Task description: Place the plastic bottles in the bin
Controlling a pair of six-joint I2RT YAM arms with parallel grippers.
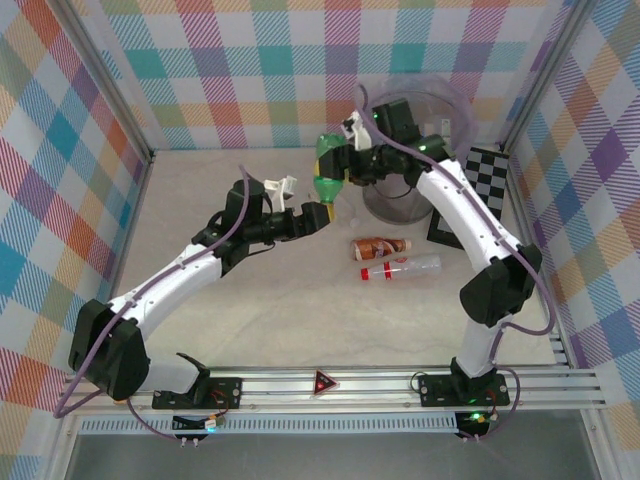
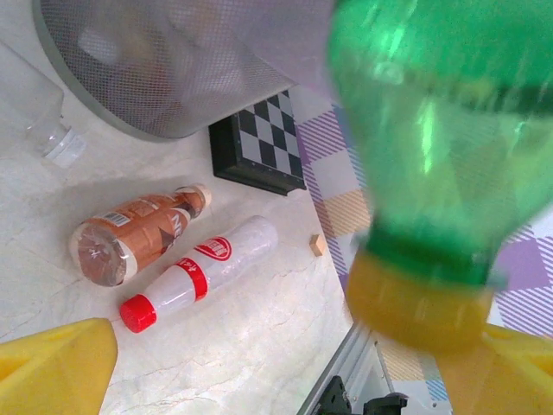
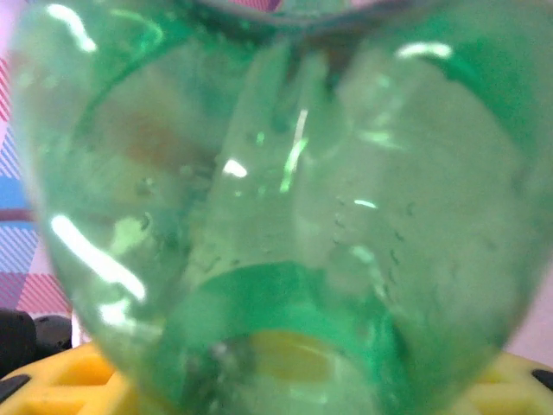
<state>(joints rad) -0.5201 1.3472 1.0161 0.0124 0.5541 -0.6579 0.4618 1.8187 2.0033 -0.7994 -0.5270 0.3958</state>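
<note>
My right arm arches over beside the bin point(image 1: 440, 100), right end effector point(image 1: 343, 155) clamped on the green bottle point(image 1: 328, 172), cap point(image 1: 325, 212) down above the desk's point(image 1: 250, 320) far middle. My left arm reaches forward, left end effector point(image 1: 310, 217) apart at that cap.

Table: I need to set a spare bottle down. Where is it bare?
Bare: the far-left corner between wall and left arm, and the near strip before the rail. Crowded: by the bin, chequered board, brown bottle, red-capped bottle and green bottle.
</note>
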